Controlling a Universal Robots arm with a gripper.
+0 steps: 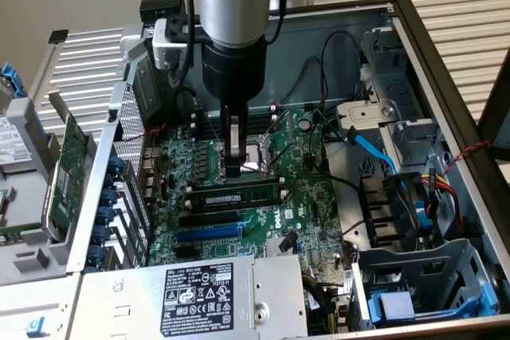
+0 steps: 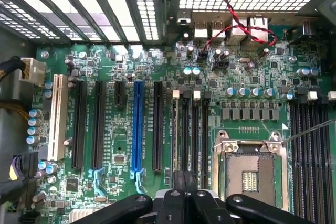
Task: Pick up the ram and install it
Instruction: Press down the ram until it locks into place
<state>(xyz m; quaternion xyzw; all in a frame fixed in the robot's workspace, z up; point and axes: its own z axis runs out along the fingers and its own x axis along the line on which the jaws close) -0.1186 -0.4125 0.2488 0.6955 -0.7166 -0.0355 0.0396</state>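
One long, narrow green circuit-board ram stick (image 1: 235, 195) with black chips and a white label stands on edge among the motherboard's slots, just below and in front of the black pincer (image 1: 237, 166). Its fingers are pressed together, and I see nothing pinched between them. The silver processor socket (image 1: 259, 166) sits just beside the fingertips. I judge the stick light, stiff and fragile, best pinched mid-length across its flat faces.

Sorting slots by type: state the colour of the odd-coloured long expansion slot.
Blue: the expansion slot, clearest in the wrist view.
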